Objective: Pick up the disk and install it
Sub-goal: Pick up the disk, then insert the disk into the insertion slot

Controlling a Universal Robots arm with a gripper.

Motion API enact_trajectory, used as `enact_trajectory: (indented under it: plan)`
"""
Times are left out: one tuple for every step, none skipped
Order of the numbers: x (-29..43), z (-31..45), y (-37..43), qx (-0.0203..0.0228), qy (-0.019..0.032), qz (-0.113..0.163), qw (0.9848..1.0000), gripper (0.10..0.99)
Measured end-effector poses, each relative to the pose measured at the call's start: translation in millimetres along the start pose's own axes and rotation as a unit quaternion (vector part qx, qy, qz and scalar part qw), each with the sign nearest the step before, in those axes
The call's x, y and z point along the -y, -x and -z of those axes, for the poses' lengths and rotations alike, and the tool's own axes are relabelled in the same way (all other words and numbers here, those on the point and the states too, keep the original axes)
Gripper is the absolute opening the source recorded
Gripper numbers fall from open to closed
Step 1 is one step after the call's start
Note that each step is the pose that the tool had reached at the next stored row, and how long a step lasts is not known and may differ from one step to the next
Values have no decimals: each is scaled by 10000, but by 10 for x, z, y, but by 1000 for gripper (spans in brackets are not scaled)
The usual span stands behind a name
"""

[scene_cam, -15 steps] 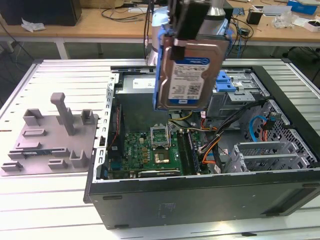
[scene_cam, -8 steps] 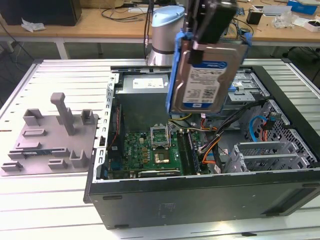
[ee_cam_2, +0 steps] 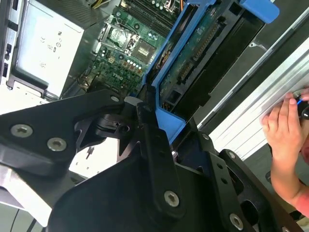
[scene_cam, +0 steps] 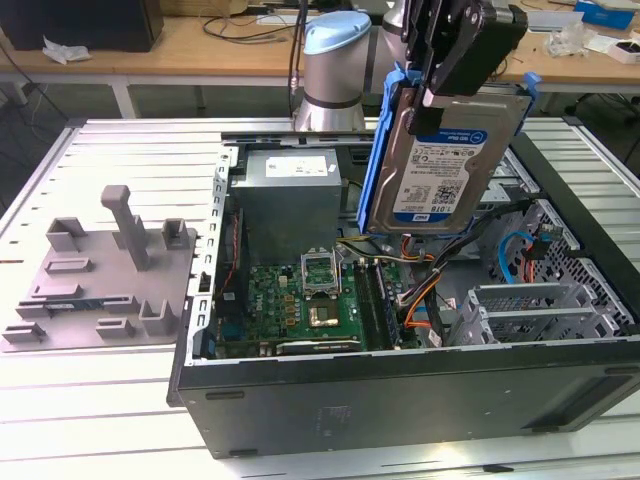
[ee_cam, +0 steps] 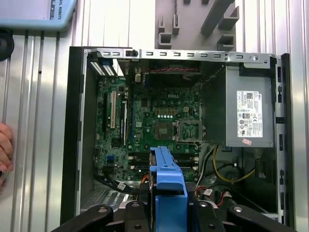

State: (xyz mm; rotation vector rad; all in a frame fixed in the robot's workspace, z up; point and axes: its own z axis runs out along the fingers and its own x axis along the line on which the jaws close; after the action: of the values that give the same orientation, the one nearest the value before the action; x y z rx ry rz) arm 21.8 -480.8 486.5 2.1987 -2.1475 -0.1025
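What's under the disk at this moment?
The disk, clamped in the gripper, hangs over the open case. Below it show the motherboard and loose cables. What lies straight beneath its edge is covered by the disk itself.

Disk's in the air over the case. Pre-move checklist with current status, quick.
1. Grip: hand shut on the disk: ok.
2. Clearance: disk held above the case, not touching it: ok.
3. Access: case lid off, inside open: ok.
4. Path: orange cables loose beneath the disk: not ok.
5. People: person's fingers at the table, near the case: not ok.
6. Alignment for fitting: cannot tell.
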Motion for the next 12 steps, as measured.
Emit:
enact_trajectory:
  plan:
    - [2,0,0,0,0,0,10000,369]
    - [4,0,0,0,0,0,10000,369]
    - [4,0,0,0,0,0,10000,369]
    - [4,0,0,0,0,0,10000,369]
    - [4,0,0,0,0,0,10000,369]
    - [5,0,0,0,0,0,10000,369]
    - [5,0,0,0,0,0,10000,369]
    - [5,0,0,0,0,0,10000,369]
    - [5,0,0,0,0,0,10000,369]
    - [5,0,0,0,0,0,10000,369]
    - [6,0,0,0,0,0,10000,369]
    - [6,1,0,0,0,0,10000,369]
